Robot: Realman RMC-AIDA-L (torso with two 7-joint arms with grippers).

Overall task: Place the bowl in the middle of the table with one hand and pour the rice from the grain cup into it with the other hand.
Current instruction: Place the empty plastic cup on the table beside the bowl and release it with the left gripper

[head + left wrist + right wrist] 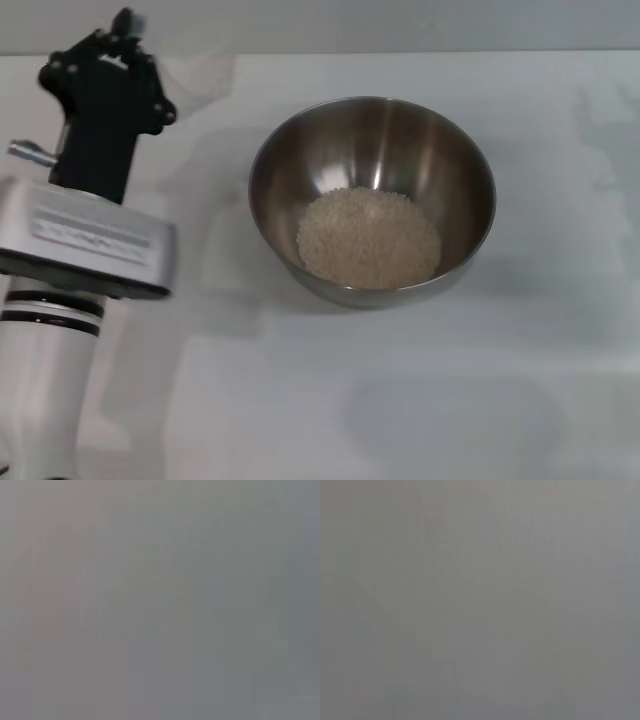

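One bowl [372, 200] sits mid-table [420, 400], a heap of rice [368, 238] inside.
Left gripper [125, 35] hovers at the far left edge, well apart from it (whether its jaws are parted, I can't tell).

Steel bowl [372, 200] mid-table [400, 400] holds heaped rice [368, 238].

Even bright light, soft shadows; both wrist views are featureless grey blur.
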